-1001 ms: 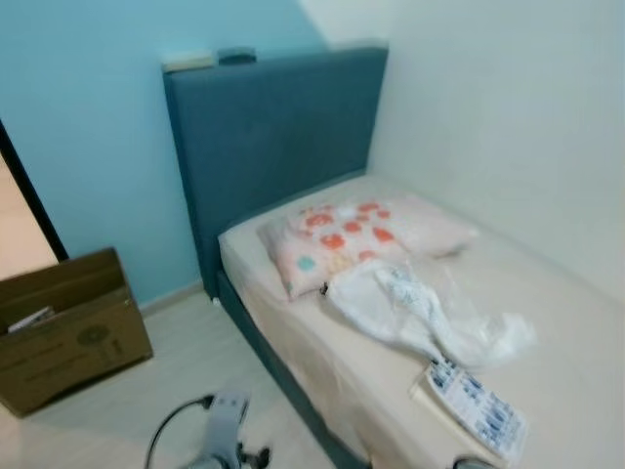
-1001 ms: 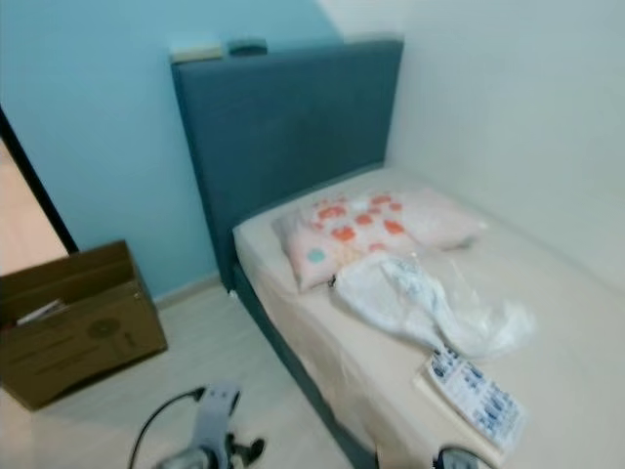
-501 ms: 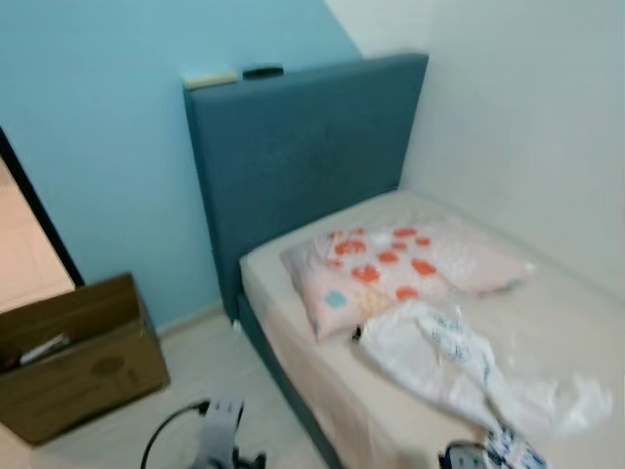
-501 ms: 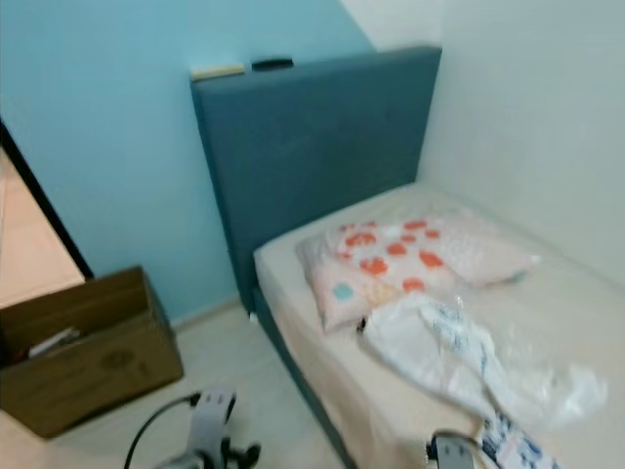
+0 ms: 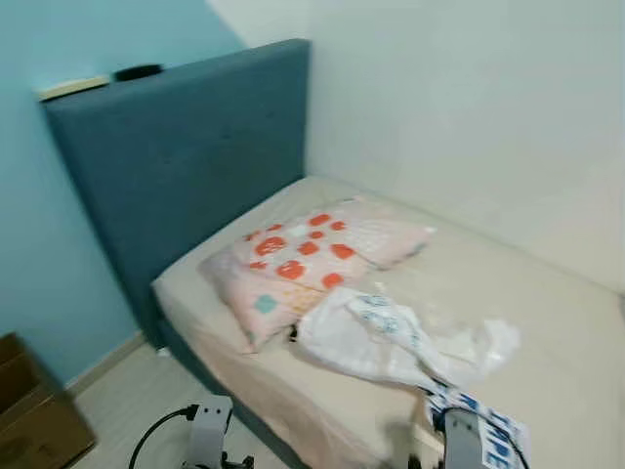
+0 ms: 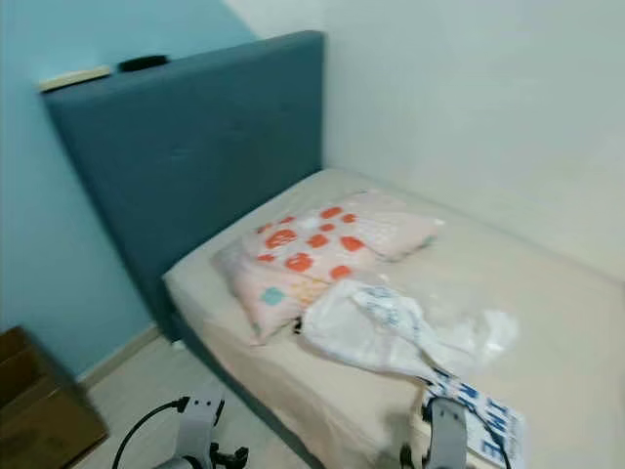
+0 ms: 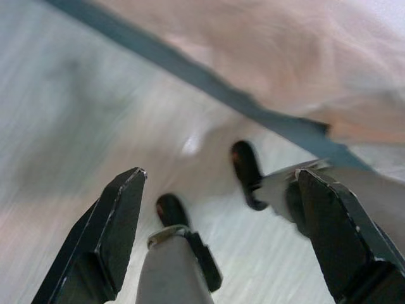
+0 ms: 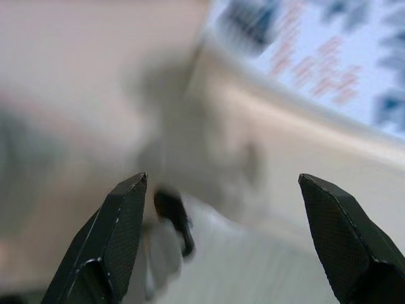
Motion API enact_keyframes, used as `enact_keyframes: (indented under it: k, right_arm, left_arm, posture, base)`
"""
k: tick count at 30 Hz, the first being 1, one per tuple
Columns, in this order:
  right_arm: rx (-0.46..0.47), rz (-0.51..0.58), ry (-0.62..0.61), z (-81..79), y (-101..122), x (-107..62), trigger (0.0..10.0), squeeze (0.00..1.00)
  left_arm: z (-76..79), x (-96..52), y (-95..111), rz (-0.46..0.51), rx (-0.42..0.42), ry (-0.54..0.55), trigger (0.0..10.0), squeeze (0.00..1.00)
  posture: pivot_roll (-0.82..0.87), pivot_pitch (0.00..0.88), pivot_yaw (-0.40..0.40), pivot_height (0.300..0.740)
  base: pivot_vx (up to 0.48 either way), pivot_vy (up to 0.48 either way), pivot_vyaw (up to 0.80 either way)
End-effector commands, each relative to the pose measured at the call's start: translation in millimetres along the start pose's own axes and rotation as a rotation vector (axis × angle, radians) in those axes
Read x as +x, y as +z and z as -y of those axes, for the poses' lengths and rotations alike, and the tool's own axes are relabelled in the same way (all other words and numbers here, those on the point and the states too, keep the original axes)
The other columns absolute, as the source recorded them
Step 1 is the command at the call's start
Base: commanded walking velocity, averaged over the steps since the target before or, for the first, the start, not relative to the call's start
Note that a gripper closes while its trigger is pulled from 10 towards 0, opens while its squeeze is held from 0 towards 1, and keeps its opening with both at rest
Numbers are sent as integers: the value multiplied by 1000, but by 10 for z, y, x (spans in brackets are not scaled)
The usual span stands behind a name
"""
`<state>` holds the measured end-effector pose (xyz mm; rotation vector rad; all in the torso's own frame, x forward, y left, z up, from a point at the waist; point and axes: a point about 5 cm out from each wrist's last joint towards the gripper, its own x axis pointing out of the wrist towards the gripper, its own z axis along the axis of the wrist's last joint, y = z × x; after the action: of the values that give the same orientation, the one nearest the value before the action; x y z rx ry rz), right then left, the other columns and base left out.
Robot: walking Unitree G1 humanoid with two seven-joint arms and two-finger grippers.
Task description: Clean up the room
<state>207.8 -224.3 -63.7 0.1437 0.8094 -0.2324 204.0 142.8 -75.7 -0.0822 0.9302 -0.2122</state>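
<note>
You have most of the tidying ahead of you, by the look of it: the cream-sheeted bed [image 5: 547,322] with its padded blue fabric headboard [image 5: 186,156] carries loose clutter. On the mattress just below the headboard lies a soft pillow printed with orange and teal shapes [image 5: 303,259]; touching it, farther from the headboard, is a crumpled white plastic bag [image 5: 391,337], thin and glossy. Beyond the bag, near the mattress edge, sits a flat blue-and-white printed pack [image 6: 483,420]. Left end effector [image 7: 215,234] hangs spread open over the pale floor, gripping nothing; right end effector [image 8: 221,234] is spread open and empty near the pack
</note>
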Motion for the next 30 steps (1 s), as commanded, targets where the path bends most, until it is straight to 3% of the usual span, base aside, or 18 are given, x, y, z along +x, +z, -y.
enact_keyframes:
  k: [1,4,5,6,9,17,30]
  right_arm:
    - [44,46,10,-11,104,15,10000,0]
    - [98,149,51,-72,415,54,10000,0]
    - [98,149,51,-72,415,54,10000,0]
    - [157,212,89,-140,604,68,10000,0]
    - [175,260,130,-243,791,78,10000,0]
    - [269,236,151,-312,941,100,10000,0]
    - [334,196,168,-267,881,105,10000,0]
  left_arm:
    - [-9,-6,-32,-10,-4,6,10000,0]
    - [-13,-7,-32,-9,-5,6,10000,0]
    - [-13,-7,-32,-9,-5,6,10000,0]
    - [-14,-7,-35,-9,-6,7,10000,0]
    - [-14,-8,-39,-8,-8,8,10000,0]
    - [-26,-11,-44,-2,-23,22,10000,0]
    - [-220,-48,21,41,-127,119,10000,0]
  posture:
    - [31,23,-35,740]
    - [33,24,-34,740]
    - [33,24,-34,740]
    - [35,26,-35,740]
    - [39,26,-37,740]
    - [42,32,-37,725]
    - [42,32,-43,675]
  base:
    - [0,0,-769]
    - [0,0,-513]
    - [0,0,0]
    - [0,0,0]
    - [0,0,0]
    - [0,0,0]
    - [0,0,0]
